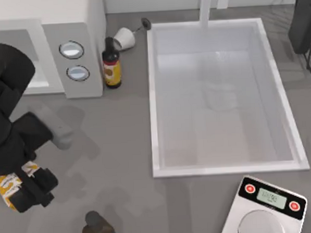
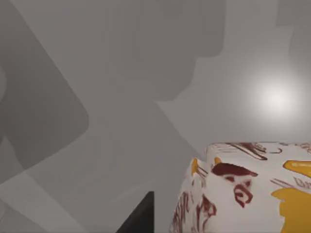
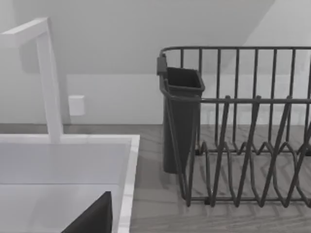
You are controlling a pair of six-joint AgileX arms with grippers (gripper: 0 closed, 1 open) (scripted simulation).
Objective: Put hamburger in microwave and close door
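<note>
Grey countertop (image 1: 125,144) lies beneath the hamburger (image 1: 10,188) at its front left corner, well in front of the microwave (image 1: 62,27). My left gripper (image 1: 28,186) sits over it; I cannot tell whether my jaws have clamped it. Rightward lies the sink (image 1: 222,92), my right arm (image 1: 303,20) parked beyond.
</note>
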